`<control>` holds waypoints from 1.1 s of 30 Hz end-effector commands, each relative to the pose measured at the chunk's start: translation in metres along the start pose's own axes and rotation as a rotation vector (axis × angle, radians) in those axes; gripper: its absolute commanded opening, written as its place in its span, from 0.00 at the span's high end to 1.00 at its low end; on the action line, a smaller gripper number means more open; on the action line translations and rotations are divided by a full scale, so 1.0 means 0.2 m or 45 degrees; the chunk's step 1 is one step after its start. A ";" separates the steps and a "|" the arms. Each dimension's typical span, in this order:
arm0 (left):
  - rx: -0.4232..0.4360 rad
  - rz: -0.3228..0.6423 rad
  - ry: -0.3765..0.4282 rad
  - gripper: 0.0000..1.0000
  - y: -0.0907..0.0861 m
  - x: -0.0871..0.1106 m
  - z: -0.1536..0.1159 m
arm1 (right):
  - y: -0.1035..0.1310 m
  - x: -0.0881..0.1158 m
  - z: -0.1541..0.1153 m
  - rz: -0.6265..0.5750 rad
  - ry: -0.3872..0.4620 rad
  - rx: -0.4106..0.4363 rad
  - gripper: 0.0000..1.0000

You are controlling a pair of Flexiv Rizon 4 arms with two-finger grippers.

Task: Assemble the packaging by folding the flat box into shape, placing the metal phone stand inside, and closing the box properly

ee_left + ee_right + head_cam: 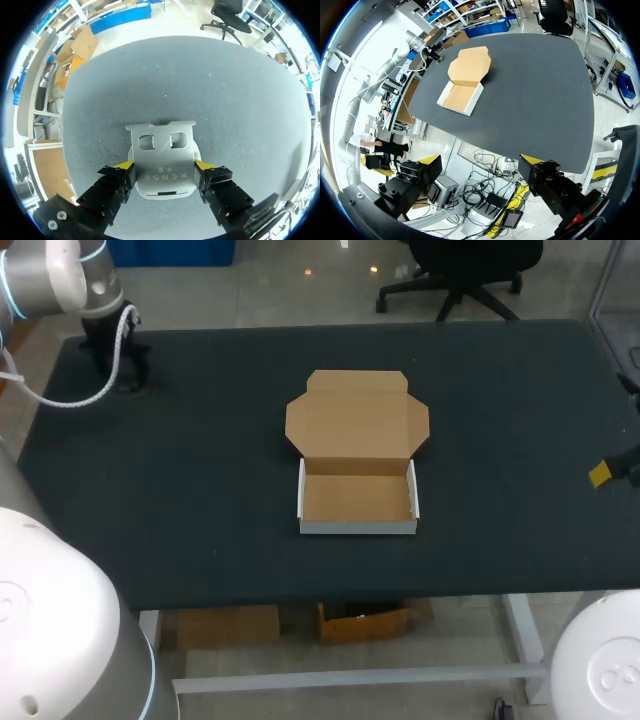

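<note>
Stand: silver sheet-metal phone stand (162,160), at the dark desk's (200,470) far left corner; we judge it stiff, light, slick.
Left fingers (116,182): pinching its side edges, our best hold.
Box: folded brown cardboard box (357,495), mid-desk, lid open.
Right fingers (550,180): spread, empty.

Left arm (50,280) showing silver-grey rounded links, pale blue rings, upper left | white cable (112,358) looping off it | left gripper (164,166) wearing black angular fingers, yellow tips, two screws | right gripper (482,161) matching | white domed housings (45,610) filling lower corners
</note>
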State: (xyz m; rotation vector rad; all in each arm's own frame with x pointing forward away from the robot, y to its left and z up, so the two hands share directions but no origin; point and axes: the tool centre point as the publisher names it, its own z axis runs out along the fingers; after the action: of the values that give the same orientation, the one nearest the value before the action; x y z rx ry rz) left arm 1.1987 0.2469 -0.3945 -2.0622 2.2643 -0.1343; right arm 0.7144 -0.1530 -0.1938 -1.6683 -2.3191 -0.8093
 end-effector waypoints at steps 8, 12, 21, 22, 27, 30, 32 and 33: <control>0.046 0.003 -0.014 1.00 0.13 0.02 -0.11 | 0.00 0.00 -0.01 0.000 0.002 0.002 0.00; 0.049 0.005 -0.024 1.00 0.17 0.04 -0.13 | 0.00 0.00 -0.01 0.000 0.002 0.002 0.00; 0.043 0.020 -0.044 1.00 0.28 0.10 -0.21 | 0.00 0.00 -0.01 0.000 0.002 0.002 0.00; 0.043 0.025 -0.048 1.00 0.30 0.11 -0.22 | 0.00 0.00 -0.01 0.000 0.002 0.002 0.00; 0.044 0.038 -0.049 1.00 0.35 0.14 -0.27 | -0.01 0.02 -0.02 -0.044 -0.008 -0.027 0.00; 0.046 0.051 -0.046 1.00 0.38 0.16 -0.30 | -0.01 0.04 -0.04 -0.112 -0.017 -0.074 0.00; 0.046 0.065 -0.037 1.00 0.41 0.18 -0.32 | -0.02 0.05 -0.04 -0.158 -0.026 -0.111 0.00; 0.046 0.067 -0.037 1.00 0.42 0.18 -0.33 | -0.02 0.05 -0.05 -0.181 -0.028 -0.129 0.00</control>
State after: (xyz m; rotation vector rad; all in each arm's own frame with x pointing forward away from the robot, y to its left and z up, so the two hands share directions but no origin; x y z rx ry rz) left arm 1.1216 0.2215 -0.3496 -2.0119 2.3225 -0.0698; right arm 0.7218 -0.1521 -0.1849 -1.5641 -2.4470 -0.8913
